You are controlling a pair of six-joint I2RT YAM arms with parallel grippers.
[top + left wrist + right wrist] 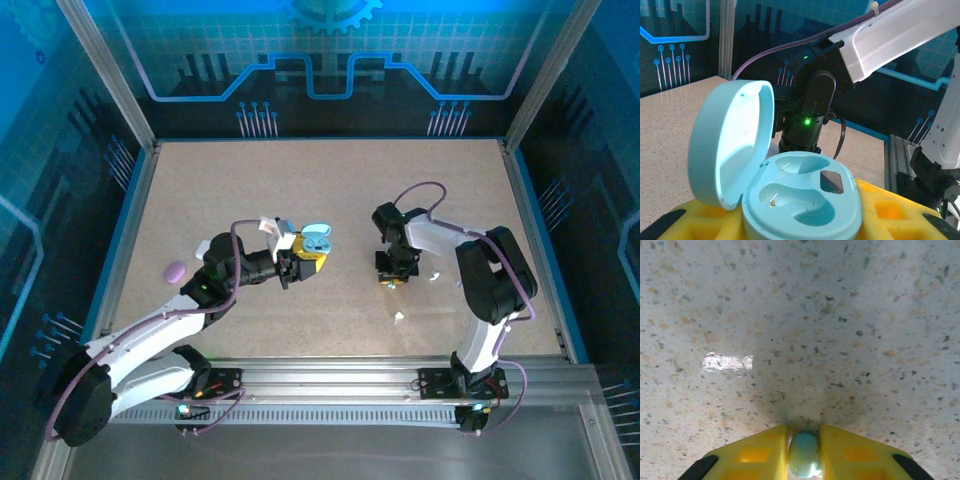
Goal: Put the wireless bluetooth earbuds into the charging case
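Right wrist view shows us the right gripper (804, 436) pointing down at the speckled counter (800, 330), its yellow fingers (757, 452) pressed in on a pale blue earbud (804, 456) pinched between them at six o'clock in the frame. From the top external view we see this gripper near the middle of the counter, with a tiny white bud (433, 277) just at its three o'clock and a second white bud (398, 318) at its six o'clock, both lying apart from it. At its nine o'clock the left gripper (303, 258) clamps the pale blue charging case (316, 240) by its base. In the left wrist view we look into that case: the lid (727, 150) stands open at ten o'clock and two moulded wells (805, 200) face up. A purple case (175, 271) lies on the counter at nine o'clock from the left gripper, well apart.
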